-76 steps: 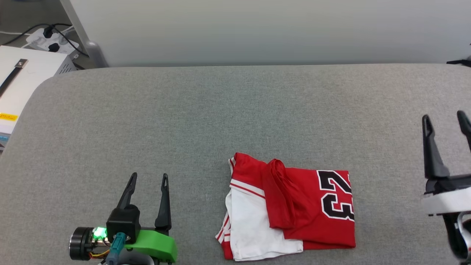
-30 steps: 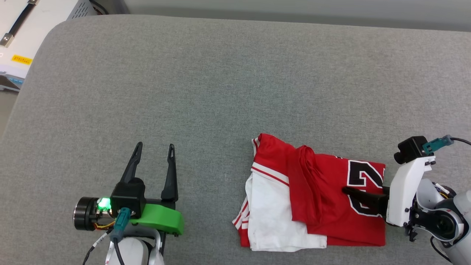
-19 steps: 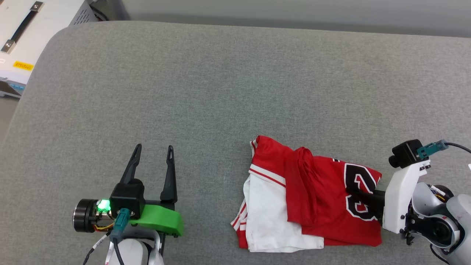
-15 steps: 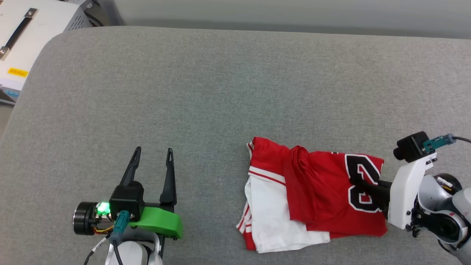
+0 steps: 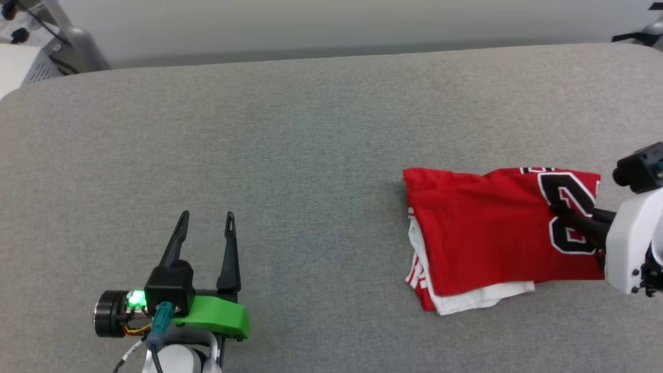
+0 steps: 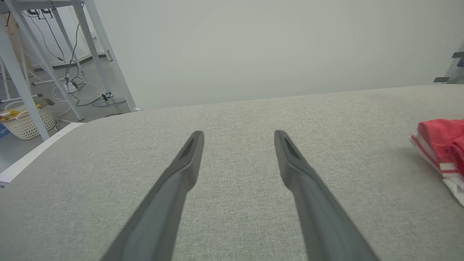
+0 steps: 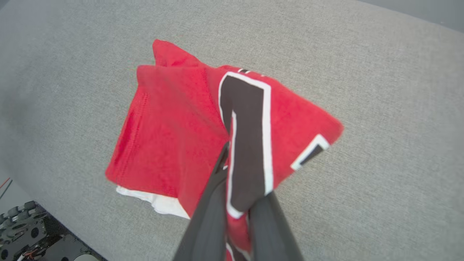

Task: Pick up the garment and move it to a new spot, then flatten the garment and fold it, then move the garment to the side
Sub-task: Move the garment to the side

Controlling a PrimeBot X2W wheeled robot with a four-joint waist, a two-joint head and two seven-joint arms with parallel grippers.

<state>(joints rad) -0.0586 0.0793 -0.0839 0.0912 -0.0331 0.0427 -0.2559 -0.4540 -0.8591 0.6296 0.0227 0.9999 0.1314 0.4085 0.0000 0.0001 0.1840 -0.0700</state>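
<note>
The garment (image 5: 487, 233) is a folded red jersey with a black white-outlined number and a white layer peeking out underneath; it lies at the right of the grey surface. My right gripper (image 5: 562, 213) reaches in from the right edge and is shut on the garment's right side, over the number. In the right wrist view the two fingers pinch the cloth (image 7: 174, 127) between them (image 7: 232, 156), and the held edge is lifted. My left gripper (image 5: 205, 217) is open and holds nothing at the lower left, far from the garment (image 6: 440, 145); its tips (image 6: 237, 136) hover over bare fabric.
A grey padded surface (image 5: 259, 145) spans the head view, with a pale wall behind it. White table legs and cables (image 6: 69, 72) stand on the floor past the surface's left end. A dark stand (image 5: 637, 31) shows at the far right.
My right gripper has shut on the garment's numbered side and dragged it to the right, and the bunched fold has smoothed out. The head camera has shifted. My left gripper has stayed open.
</note>
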